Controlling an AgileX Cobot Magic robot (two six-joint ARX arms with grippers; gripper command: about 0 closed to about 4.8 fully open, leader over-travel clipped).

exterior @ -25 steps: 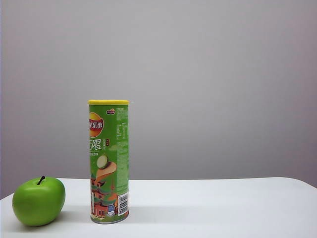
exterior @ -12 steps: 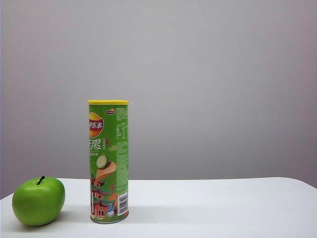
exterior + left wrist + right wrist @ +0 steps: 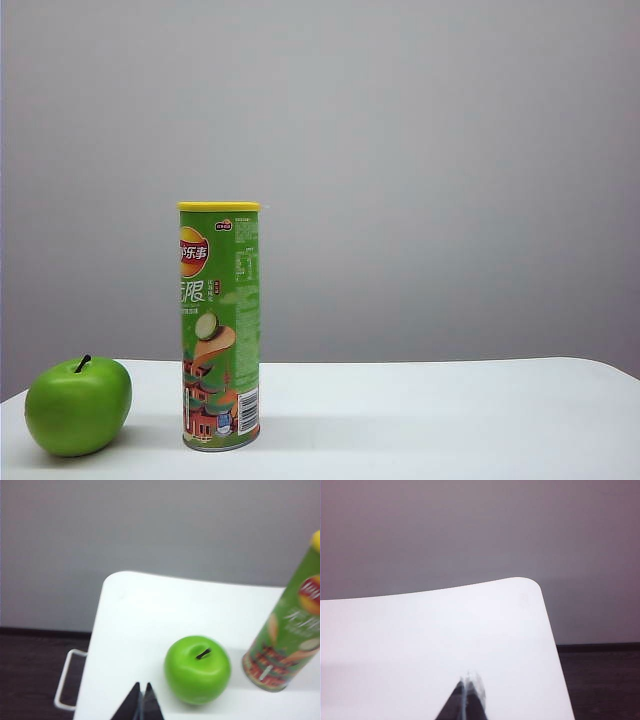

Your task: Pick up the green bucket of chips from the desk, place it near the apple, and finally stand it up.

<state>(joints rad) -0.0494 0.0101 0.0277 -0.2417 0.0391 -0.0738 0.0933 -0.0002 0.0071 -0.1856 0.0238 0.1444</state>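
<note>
I am looking across the white table (image 3: 450,410), which is filling the lower part of the exterior view and running off to a rounded far corner on the right. The green bucket of chips (image 3: 220,325) is standing upright on the left part of it, yellow lid on top, logo and building artwork facing me, barcode low on its side. The apple (image 3: 78,404) is sitting just to the left of the can, near it but with a small gap of bare table between them; its stem is pointing up and it is reaching less than half the can's height.

Neither arm is showing in the exterior view. From the left wrist view, I am seeing the left gripper (image 3: 141,702) hanging on the near side of the apple (image 3: 197,669), clear of it, its jaws pressed together on nothing, dark tips meeting in a point. The can (image 3: 286,640) is standing beyond the apple in that view, also untouched. A white bar frame (image 3: 65,685) is showing off the table's edge, over dark floor.

From the right wrist view, I am seeing the right gripper (image 3: 468,692) hovering over bare table (image 3: 420,640) near the rounded corner, its jaws likewise pressed together and empty.
</note>
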